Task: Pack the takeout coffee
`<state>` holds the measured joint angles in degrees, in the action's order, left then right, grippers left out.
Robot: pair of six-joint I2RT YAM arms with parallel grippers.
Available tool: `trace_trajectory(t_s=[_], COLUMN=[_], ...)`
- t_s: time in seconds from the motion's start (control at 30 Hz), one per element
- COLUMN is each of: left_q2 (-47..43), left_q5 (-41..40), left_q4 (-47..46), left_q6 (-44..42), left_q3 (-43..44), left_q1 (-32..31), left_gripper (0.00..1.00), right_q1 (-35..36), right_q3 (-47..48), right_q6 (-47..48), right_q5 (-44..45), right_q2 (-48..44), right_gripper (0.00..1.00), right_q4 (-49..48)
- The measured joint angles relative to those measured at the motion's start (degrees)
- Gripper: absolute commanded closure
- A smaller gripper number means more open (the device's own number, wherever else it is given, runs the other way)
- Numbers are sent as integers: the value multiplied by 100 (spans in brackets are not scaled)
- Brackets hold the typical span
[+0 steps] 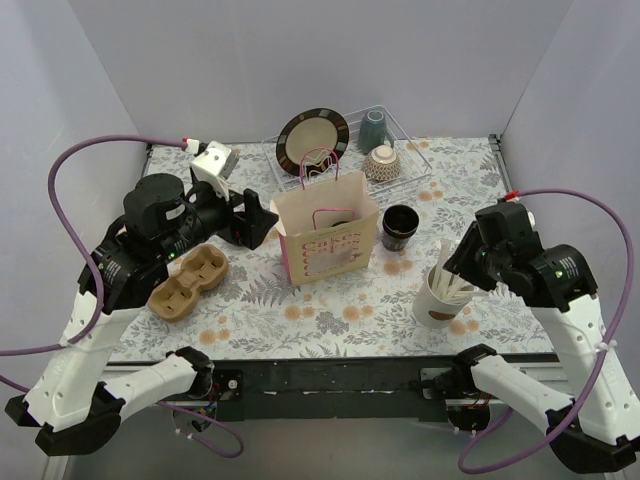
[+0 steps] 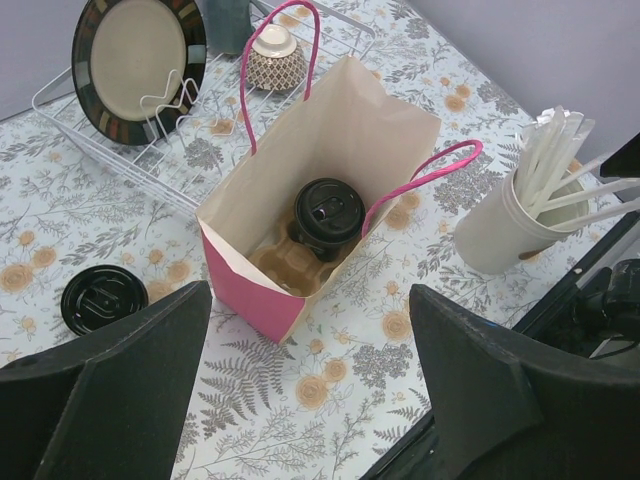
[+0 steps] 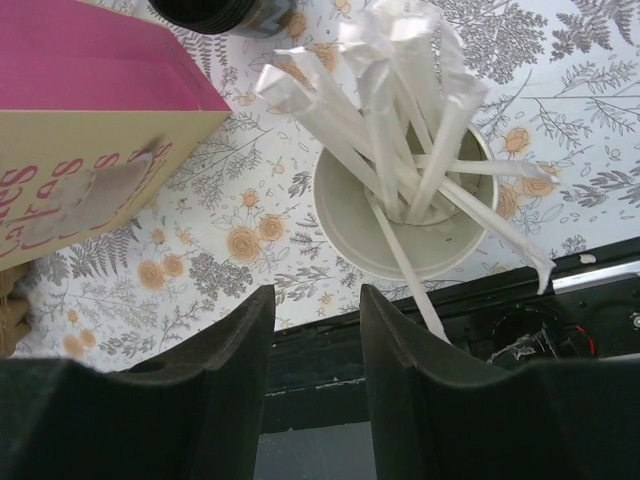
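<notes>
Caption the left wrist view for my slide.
Lidded black coffee cup seated in a cardboard carrier inside the open paper bag, loose lid lying outside.

The table (image 1: 330, 320) is covered with a floral cloth. Set on it are a bag (image 1: 325, 235), a rack (image 1: 410, 165), an open black cup (image 1: 397, 227), a lid (image 2: 103, 297), a carrier (image 1: 188, 282) and a white cup (image 1: 437, 303) of stirrers.

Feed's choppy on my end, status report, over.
Left gripper open beside the paper bag. Right gripper open, empty, by the stirrer cup. One lidded cup in the bag; one unlidded cup and a loose lid outside. Bag mouth unobstructed.
</notes>
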<state>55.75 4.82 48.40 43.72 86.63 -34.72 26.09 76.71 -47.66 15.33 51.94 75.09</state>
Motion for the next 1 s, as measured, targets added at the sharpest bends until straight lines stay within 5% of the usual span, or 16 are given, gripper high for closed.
trace_trajectory(t_s=[0.5,0.8,1.0], left_q2=[31,35,44], left_q5=[70,44,28], left_q4=[2,2,2], left_q6=[2,-2,-2], left_q3=[0,0,0], left_q1=[-17,-26,-26], left_gripper=[19,19,18], right_q1=[-448,-584,-584], right_q3=[-863,-1095,-1106], right_q6=[658,896,933], right_q5=[131,162,96], right_q2=[-461,-577,-590], right_gripper=[49,66,67], right_q4=[15,28,22])
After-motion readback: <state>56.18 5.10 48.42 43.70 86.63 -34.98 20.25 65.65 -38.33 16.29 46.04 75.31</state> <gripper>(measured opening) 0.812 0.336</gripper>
